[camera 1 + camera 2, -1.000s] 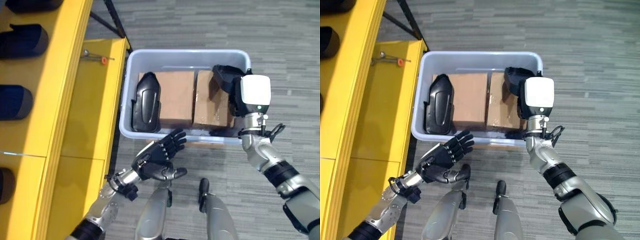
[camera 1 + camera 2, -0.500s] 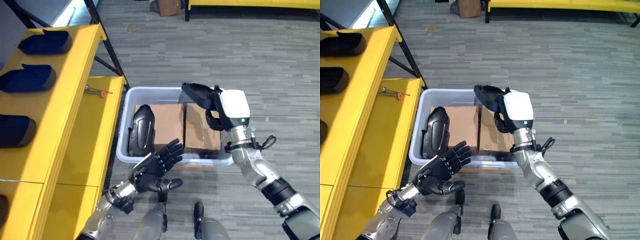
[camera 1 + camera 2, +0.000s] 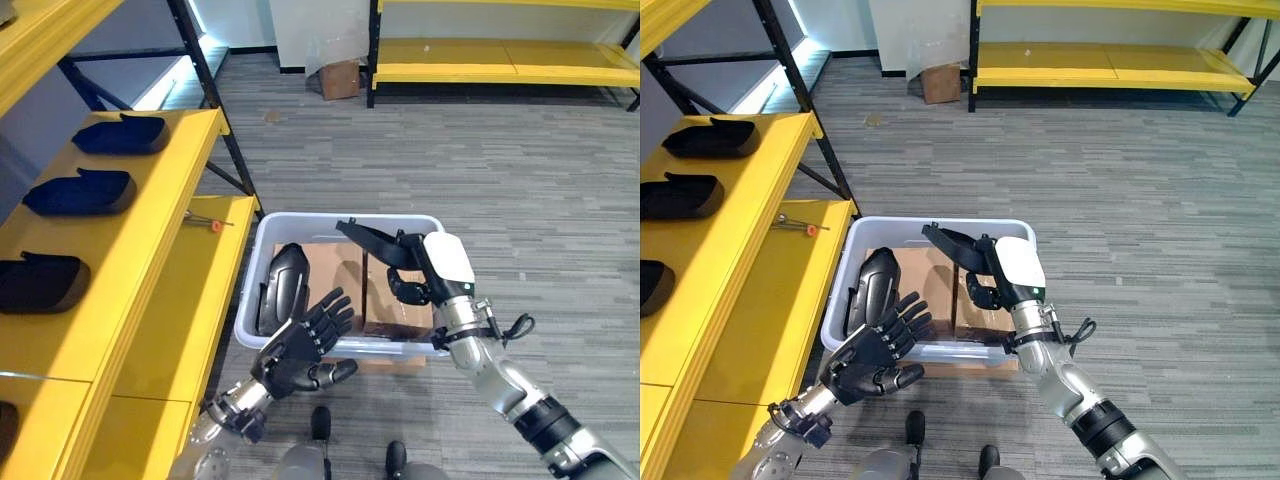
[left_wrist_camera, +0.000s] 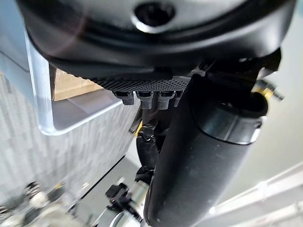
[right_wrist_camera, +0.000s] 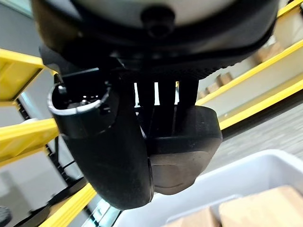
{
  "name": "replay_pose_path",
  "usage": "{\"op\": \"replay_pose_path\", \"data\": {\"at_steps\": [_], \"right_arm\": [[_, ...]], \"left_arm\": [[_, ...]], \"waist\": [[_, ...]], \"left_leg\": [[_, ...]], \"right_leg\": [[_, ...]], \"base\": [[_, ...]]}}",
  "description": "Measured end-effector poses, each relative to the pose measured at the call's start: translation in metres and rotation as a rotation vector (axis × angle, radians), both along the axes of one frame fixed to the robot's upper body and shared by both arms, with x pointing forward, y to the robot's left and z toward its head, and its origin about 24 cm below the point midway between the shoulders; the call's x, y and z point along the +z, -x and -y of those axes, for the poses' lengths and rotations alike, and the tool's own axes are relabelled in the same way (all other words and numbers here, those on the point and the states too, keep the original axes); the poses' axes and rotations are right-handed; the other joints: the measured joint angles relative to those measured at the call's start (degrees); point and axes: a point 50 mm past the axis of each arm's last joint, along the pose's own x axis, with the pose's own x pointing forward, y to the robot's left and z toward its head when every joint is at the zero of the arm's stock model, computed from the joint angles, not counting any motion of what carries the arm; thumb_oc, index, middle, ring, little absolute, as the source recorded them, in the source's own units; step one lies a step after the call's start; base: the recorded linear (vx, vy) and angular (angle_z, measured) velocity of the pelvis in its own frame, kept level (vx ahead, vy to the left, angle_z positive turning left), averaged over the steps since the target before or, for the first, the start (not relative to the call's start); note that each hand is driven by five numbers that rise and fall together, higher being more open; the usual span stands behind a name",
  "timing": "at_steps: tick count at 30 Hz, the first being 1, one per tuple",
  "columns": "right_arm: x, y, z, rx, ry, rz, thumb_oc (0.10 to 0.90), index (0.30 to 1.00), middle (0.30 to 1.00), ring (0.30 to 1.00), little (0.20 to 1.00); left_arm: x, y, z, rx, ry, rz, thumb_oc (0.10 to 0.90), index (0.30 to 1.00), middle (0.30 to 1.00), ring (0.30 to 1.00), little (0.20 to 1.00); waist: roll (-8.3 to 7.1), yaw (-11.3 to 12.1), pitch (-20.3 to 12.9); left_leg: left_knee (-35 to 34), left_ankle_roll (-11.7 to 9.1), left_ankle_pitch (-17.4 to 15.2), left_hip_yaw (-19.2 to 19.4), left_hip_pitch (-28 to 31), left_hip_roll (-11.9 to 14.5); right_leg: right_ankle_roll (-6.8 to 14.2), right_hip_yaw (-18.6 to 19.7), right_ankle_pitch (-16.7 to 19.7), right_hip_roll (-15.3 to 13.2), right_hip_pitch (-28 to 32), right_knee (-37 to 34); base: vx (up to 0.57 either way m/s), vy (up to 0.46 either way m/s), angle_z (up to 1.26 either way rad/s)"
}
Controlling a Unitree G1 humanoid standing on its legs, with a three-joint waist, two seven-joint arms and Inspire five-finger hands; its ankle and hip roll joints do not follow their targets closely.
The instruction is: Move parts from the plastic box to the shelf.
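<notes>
Now my right hand (image 3: 992,285) grips a black part (image 3: 958,246) above the box (image 3: 937,351), fingers curled round it. My left hand (image 3: 872,357) hovers with fingers spread by the near rim. Another part (image 3: 872,290) lies inside, beside the shelf (image 3: 735,268).

A small cardboard box (image 3: 342,78) is sitting on the grey carpet floor (image 3: 520,170) at the far side of the room, just beside the leg of a low yellow rack (image 3: 500,60) that is running along the back. A thin metal tool with an orange tip (image 3: 208,223) is lying nearer, and black diagonal braces (image 3: 215,95) are crossing behind it.
</notes>
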Motion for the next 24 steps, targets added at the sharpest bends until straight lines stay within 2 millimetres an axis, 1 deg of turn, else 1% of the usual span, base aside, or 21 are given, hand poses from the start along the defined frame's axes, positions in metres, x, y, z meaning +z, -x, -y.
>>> {"op": "replay_pose_path", "data": {"at_steps": [2, 4, 5, 6, 7, 8, 9, 10, 11, 12, 13, 15, 16, 17, 18, 19, 20, 21, 22, 23, 24], "right_arm": [[-0.001, 0.000, -0.003, 0.009, -0.003, -0.012, 0.400, 0.300, 0.300, 0.300, 0.300], [-0.002, 0.001, -0.007, 0.015, -0.020, -0.013, 0.400, 0.300, 0.300, 0.300, 0.300], [-0.002, 0.001, -0.008, 0.017, -0.022, -0.014, 0.400, 0.300, 0.300, 0.300, 0.300], [-0.003, 0.001, -0.010, 0.017, -0.027, -0.018, 0.400, 0.300, 0.300, 0.300, 0.300], [-0.004, 0.003, -0.010, 0.019, -0.027, -0.025, 0.400, 0.300, 0.300, 0.300, 0.300], [-0.005, 0.004, -0.009, 0.019, -0.028, -0.029, 0.400, 0.300, 0.300, 0.300, 0.300], [-0.008, 0.008, -0.006, 0.011, -0.034, -0.036, 0.400, 0.300, 0.300, 0.300, 0.300], [-0.011, 0.012, -0.003, 0.008, -0.030, -0.046, 0.400, 0.300, 0.300, 0.300, 0.300], [-0.014, 0.015, -0.002, 0.011, -0.032, -0.057, 0.400, 0.300, 0.300, 0.300, 0.300], [-0.015, 0.017, 0.000, 0.014, -0.030, -0.061, 0.400, 0.300, 0.300, 0.300, 0.300], [-0.016, 0.019, 0.003, 0.013, -0.024, -0.066, 0.400, 0.300, 0.300, 0.300, 0.300], [-0.016, 0.023, 0.011, 0.013, -0.013, -0.067, 0.400, 0.300, 0.300, 0.300, 0.300], [-0.017, 0.024, 0.014, 0.005, -0.005, -0.071, 0.400, 0.300, 0.300, 0.300, 0.300], [-0.018, 0.025, 0.018, -0.008, -0.008, -0.072, 0.400, 0.300, 0.300, 0.300, 0.300], [-0.018, 0.027, 0.023, -0.032, -0.019, -0.072, 0.400, 0.300, 0.300, 0.300, 0.300], [-0.021, 0.031, 0.030, -0.062, -0.039, -0.080, 0.400, 0.300, 0.300, 0.300, 0.300], [-0.020, 0.031, 0.031, -0.066, -0.046, -0.075, 0.400, 0.300, 0.300, 0.300, 0.300], [-0.020, 0.030, 0.029, -0.064, -0.067, -0.076, 0.400, 0.300, 0.300, 0.300, 0.300], [-0.020, 0.031, 0.028, -0.059, -0.081, -0.077, 0.400, 0.300, 0.300, 0.300, 0.300], [-0.021, 0.031, 0.027, -0.061, -0.096, -0.083, 0.400, 0.300, 0.300, 0.300, 0.300], [-0.022, 0.031, 0.023, -0.060, -0.121, -0.086, 0.400, 0.300, 0.300, 0.300, 0.300]], "left_arm": [[-0.003, 0.005, -0.002, 0.006, -0.005, -0.012, 0.900, 1.000, 1.000, 1.000, 1.000], [-0.005, 0.008, -0.004, 0.016, -0.006, -0.021, 0.900, 1.000, 1.000, 1.000, 1.000], [-0.005, 0.008, -0.003, 0.015, -0.006, -0.022, 0.900, 1.000, 1.000, 1.000, 1.000], [-0.006, 0.007, -0.002, 0.011, -0.010, -0.021, 0.900, 1.000, 1.000, 1.000, 1.000], [-0.006, 0.005, -0.002, 0.006, -0.016, -0.019, 0.900, 1.000, 1.000, 1.000, 1.000], [-0.006, 0.004, -0.002, 0.002, -0.020, -0.019, 0.900, 1.000, 1.000, 1.000, 1.000], [-0.005, 0.002, 0.000, -0.012, -0.031, -0.012, 0.900, 1.000, 1.000, 1.000, 1.000], [-0.004, 0.001, 0.001, -0.022, -0.041, -0.003, 0.900, 1.000, 1.000, 1.000, 1.000], [-0.004, 0.000, 0.004, -0.020, -0.044, -0.006, 0.900, 1.000, 1.000, 1.000, 1.000], [-0.004, -0.002, 0.007, -0.023, -0.044, -0.007, 0.900, 1.000, 1.000, 1.000, 1.000], [-0.002, -0.005, 0.010, -0.029, -0.041, -0.001, 0.900, 1.000, 1.000, 1.000, 1.000], [0.000, -0.008, 0.018, -0.048, -0.029, 0.015, 0.900, 1.000, 1.000, 1.000, 1.000], [0.001, -0.009, 0.020, -0.055, -0.028, 0.019, 0.900, 1.000, 1.000, 1.000, 1.000], [0.003, -0.011, 0.021, -0.058, -0.028, 0.026, 0.900, 1.000, 1.000, 1.000, 1.000], [0.006, -0.015, 0.021, -0.059, -0.031, 0.039, 0.900, 1.000, 1.000, 1.000, 1.000], [0.011, -0.022, 0.021, -0.049, -0.037, 0.059, 0.900, 1.000, 1.000, 1.000, 1.000], [0.014, -0.025, 0.019, -0.041, -0.039, 0.073, 0.900, 1.000, 1.000, 1.000, 1.000], [0.016, -0.027, 0.017, -0.032, -0.043, 0.082, 0.900, 1.000, 1.000, 1.000, 1.000], [0.017, -0.029, 0.014, -0.021, -0.055, 0.083, 0.900, 1.000, 1.000, 1.000, 1.000], [0.015, -0.028, 0.013, -0.009, -0.057, 0.074, 0.900, 1.000, 1.000, 1.000, 1.000], [0.013, -0.025, 0.012, 0.008, -0.056, 0.061, 0.900, 1.000, 1.000, 1.000, 1.000]], "waist": [[0.02, 1.2, 0.0], [0.29, 2.4, -0.2], [0.56, 2.5, -0.3], [0.88, 2.2, -0.4], [0.75, 2.5, -0.4], [0.84, 2.2, -0.5], [0.56, 1.8, -0.4], [0.33, 1.3, -0.5], [-0.75, 1.0, -0.5], [-1.61, -0.1, -0.5], [-1.94, -1.7, -0.6], [-1.46, -2.8, -1.0], [-1.09, -3.6, -1.2], [-0.96, -4.8, -1.3], [-1.23, -5.8, -1.3], [-2.10, -6.5, -1.9], [-1.94, -6.4, -2.0], [-2.07, -6.4, -2.1], [-2.00, -6.5, -2.1], [-1.80, -6.6, -2.2], [-1.70, -5.8, -2.3]], "left_leg": [[0.5, -0.9, -0.3, -1.0, -0.1, 0.4], [0.7, -1.6, 0.2, -2.5, -1.0, 0.8], [0.3, -2.1, 0.3, -3.0, -1.7, 0.8], [0.1, -1.6, -0.8, -0.2, -2.8, 2.1], [0.7, -0.7, -3.7, 6.7, -3.3, 4.2], [0.8, 0.6, -5.4, 9.8, -3.8, 4.7], [1.6, 1.0, -7.3, 14.1, -4.2, 5.2], [3.1, 1.3, -7.4, 15.7, -4.6, 5.7], [7.0, 0.3, -7.4, 15.9, -4.6, 5.9], [10.3, -0.4, -7.5, 16.9, -4.7, 6.1], [12.6, -0.8, -7.6, 17.7, -4.5, 6.3], [14.5, -0.3, -7.0, 17.2, -1.6, 8.1], [15.5, 0.0, -6.0, 17.1, -0.1, 9.0], [15.0, -0.3, -6.5, 17.2, 1.1, 9.0], [14.0, -0.2, -7.3, 18.4, 1.3, 7.3], [11.3, 1.0, -7.2, 18.5, 1.1, 4.6], [9.7, 1.3, -7.3, 18.5, 1.1, 4.0], [8.2, 1.3, -7.3, 18.3, 0.9, 3.3], [7.1, 1.2, -7.2, 18.1, 0.5, 2.4], [6.4, 1.8, -6.7, 17.2, 0.3, 1.4], [5.3, 2.0, -6.4, 17.4, 0.6, 0.6]], "right_leg": [[-0.5, -0.7, -0.9, 0.5, -0.2, 1.3], [-1.1, -2.6, -1.4, 1.1, 0.0, 2.2], [-1.5, -3.8, -1.3, 1.6, 0.1, 2.6], [-1.9, -6.5, -1.1, 1.5, 0.7, 1.9], [-2.3, -9.5, -1.2, 0.8, 1.0, 1.6], [-2.7, -11.8, -1.1, 0.0, 1.3, 1.7], [-2.8, -13.9, -1.0, -1.1, 1.9, 1.3], [-3.0, -15.1, -1.2, -2.3, 2.0, 1.3], [-2.7, -16.0, -1.0, -5.0, 1.6, 1.6], [-2.0, -17.0, -0.5, -6.9, 1.8, 1.2], [-1.6, -18.0, -0.3, -8.3, 2.0, 1.1], [-0.4, -18.2, -0.1, -10.2, 2.0, 2.0], [-0.2, -18.2, 0.0, -10.7, 2.0, 2.9], [0.4, -18.2, -0.1, -11.5, 1.9, 4.2], [0.8, -18.0, -0.3, -12.3, 1.5, 5.7], [0.9, -17.4, 0.4, -14.9, -1.0, 8.4], [1.4, -16.4, -1.3, -15.2, -2.5, 9.3], [1.9, -15.0, -1.7, -14.0, -2.6, 7.3], [2.4, -13.7, -1.1, -12.9, -1.6, 4.3], [5.2, -14.3, 1.8, -13.5, -0.7, 2.3], [6.1, -15.3, 3.2, -14.1, 0.1, 0.6]], "base": [[-0.07, -0.090, 0.28], [-0.11, -0.049, 0.43], [-0.10, -0.014, 0.82], [-0.21, 0.033, 1.20], [-0.20, 0.052, 1.29], [-0.25, 0.101, 1.23], [-0.15, 0.094, 0.99], [-0.24, 0.201, 0.85], [-0.18, 0.181, 0.68], [-0.15, 0.240, 0.64], [-0.07, 0.198, 0.65], [-0.10, 0.280, 0.36], [-0.10, 0.284, 0.27], [-0.11, 0.342, 0.47], [-0.15, 0.480, 0.81], [-0.14, 0.468, 0.76], [-0.14, 0.496, 0.66], [-0.10, 0.386, 0.48], [-0.12, 0.440, 0.56], [-0.10, 0.354, 0.48], [-0.11, 0.379, 0.23]]}}
